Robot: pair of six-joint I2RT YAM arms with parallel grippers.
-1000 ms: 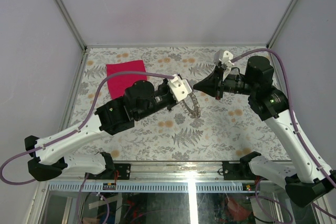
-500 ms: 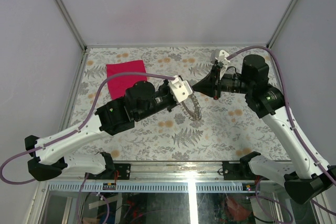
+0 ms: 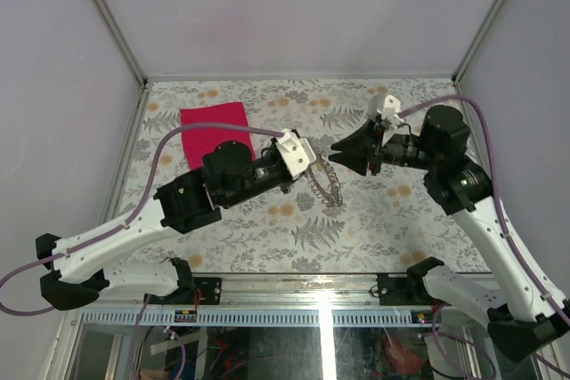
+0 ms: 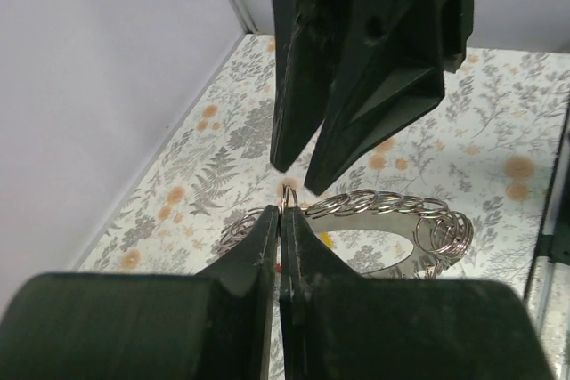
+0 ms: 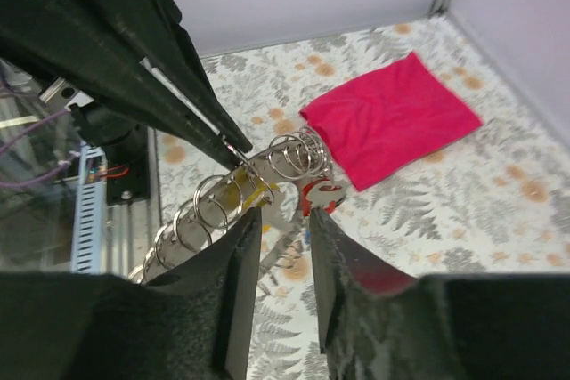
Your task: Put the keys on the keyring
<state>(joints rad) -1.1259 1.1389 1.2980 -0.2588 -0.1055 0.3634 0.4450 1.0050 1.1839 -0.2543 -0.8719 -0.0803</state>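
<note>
My left gripper (image 3: 312, 169) is shut on the keyring (image 3: 326, 183), a silvery loop strung with several small rings, and holds it above the table centre. In the left wrist view the fingertips (image 4: 272, 220) pinch one thin ring, and the loop (image 4: 383, 206) spreads to the right. My right gripper (image 3: 333, 150) faces it from the right, open and empty. Its fingers (image 5: 240, 246) stand just short of the loop (image 5: 267, 166). A red-headed key (image 5: 322, 195) and a yellow-headed key (image 5: 248, 193) hang at the loop.
A pink-red cloth (image 3: 214, 131) lies flat at the back left of the fern-printed table (image 3: 374, 220). Grey walls close the left, back and right sides. Metal rail and arm bases run along the near edge (image 3: 321, 291).
My right gripper has gone from shut to open and has drawn back slightly to the right of the keyring. The left arm still holds the keyring, shifted a little left.
</note>
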